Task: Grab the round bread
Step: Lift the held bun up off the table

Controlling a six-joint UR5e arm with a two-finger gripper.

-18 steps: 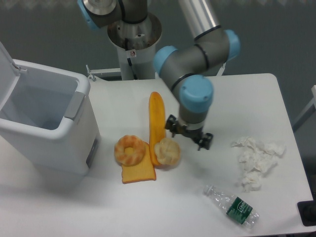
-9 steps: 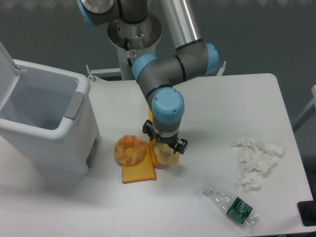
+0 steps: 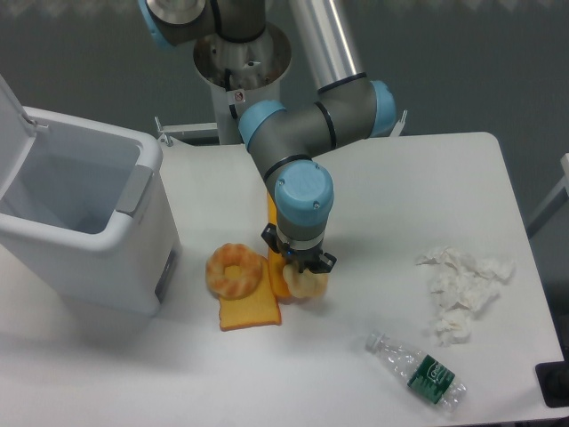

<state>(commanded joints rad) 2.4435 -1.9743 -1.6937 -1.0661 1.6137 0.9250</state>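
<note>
Lowered since earlier, gripper (image 3: pixel 300 265) fingers straddle the round bread (image 3: pixel 304 284) mid-tabletop for grasping; closure indiscernible.

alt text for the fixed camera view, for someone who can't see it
A robot arm's end effector presses down onto a pale round bread on a white table, beside a ring-shaped bread and an open white bin. Crumpled tissues and a plastic bottle lie right.

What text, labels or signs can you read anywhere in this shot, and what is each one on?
No text can be read.
Plastic bottle: green label with pale print, too blurred to read.
Robot base column: small red-and-white sticker, too small to read.
Round bread, gripper, white bin, crumpled tissues: no visible markings.
</note>
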